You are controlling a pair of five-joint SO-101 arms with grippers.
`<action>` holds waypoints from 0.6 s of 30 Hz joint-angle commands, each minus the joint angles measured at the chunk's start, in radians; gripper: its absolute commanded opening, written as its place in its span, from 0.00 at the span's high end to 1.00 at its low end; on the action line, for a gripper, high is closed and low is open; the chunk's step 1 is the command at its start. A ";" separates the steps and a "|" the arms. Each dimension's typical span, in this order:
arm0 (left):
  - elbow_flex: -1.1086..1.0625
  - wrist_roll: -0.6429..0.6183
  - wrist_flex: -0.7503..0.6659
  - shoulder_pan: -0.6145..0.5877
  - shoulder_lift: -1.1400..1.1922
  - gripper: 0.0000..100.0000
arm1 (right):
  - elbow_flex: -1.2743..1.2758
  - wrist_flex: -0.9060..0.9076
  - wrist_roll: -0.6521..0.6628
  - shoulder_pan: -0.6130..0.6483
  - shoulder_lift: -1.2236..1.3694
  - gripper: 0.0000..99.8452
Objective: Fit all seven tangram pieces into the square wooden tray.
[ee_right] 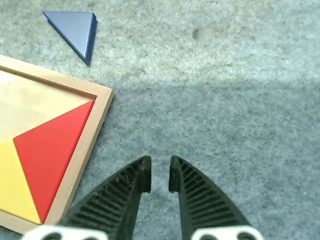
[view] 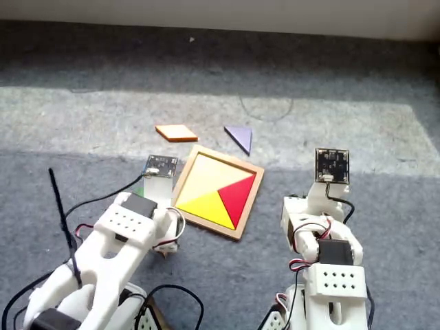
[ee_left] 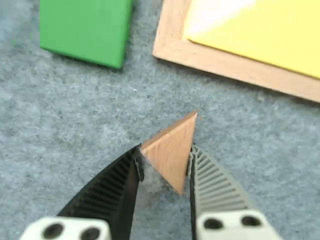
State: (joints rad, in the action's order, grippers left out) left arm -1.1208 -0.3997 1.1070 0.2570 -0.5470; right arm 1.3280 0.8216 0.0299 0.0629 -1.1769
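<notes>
One wooden triangle (ee_left: 170, 150) clamped in left gripper (ee_left: 165, 156), beside tray (ee_left: 225, 64)

Daylight falls as one bright band across the far half of the grey worktop (view: 82, 110); the near half lies in even shade. The orange piece (view: 177, 133) and the blue triangle (ee_right: 75, 27) sit in the lit band. The band's near edge crosses the far corner of the wooden tray (view: 253, 199), where the bare tray floor looks pale cream. Beneath the left fingers (ee_left: 215, 185) and the tan triangle (ee_left: 172, 150) lies only a faint, soft shadow.
</notes>
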 commanded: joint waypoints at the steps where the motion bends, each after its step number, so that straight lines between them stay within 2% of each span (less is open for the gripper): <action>1: 0.064 -0.014 0.089 -0.007 -0.199 0.98 | -0.002 -0.019 0.000 -0.012 -0.015 0.92; 6: 0.077 -0.021 0.094 -0.005 -0.403 0.98 | -0.002 -0.019 0.000 -0.012 -0.015 0.92; 9: 0.077 -0.084 0.031 -0.005 -0.427 0.99 | -0.002 -0.019 0.000 -0.012 -0.015 0.92; 13: 0.105 -0.158 -0.058 -0.004 -0.351 0.99 | -0.002 -0.019 0.000 -0.012 -0.015 0.92; 18: 0.274 -0.229 -0.068 -0.001 -0.147 0.99 | -0.002 -0.019 0.000 -0.012 -0.015 0.92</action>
State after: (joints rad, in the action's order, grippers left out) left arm -1.0104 -0.5685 1.0671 0.2585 -0.8324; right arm 1.3280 0.8216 0.0299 0.0629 -1.1769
